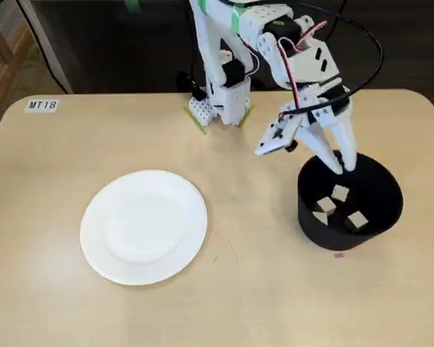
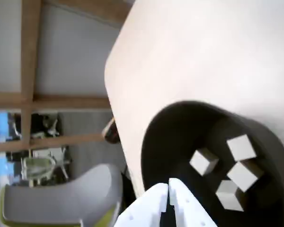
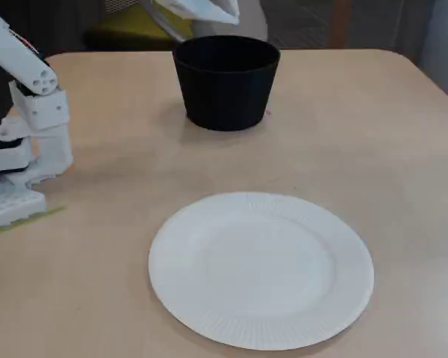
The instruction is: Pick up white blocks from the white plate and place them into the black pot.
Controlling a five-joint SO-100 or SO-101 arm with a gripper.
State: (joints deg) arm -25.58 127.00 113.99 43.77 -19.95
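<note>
The black pot stands at the right of the table and holds several white blocks. The wrist view looks down into the pot and shows the blocks on its floor. The white plate lies at the left with nothing on it; it also shows in the other fixed view. My gripper hangs over the pot's far rim, its tips just above the mouth. In the wrist view the gripper has its fingertips pressed together with nothing between them. In the other fixed view the gripper sits above the pot.
The arm's white base stands at the table's far edge, and shows at the left in the other fixed view. A label reading MT18 is stuck at the far left corner. A chair stands beyond the table edge.
</note>
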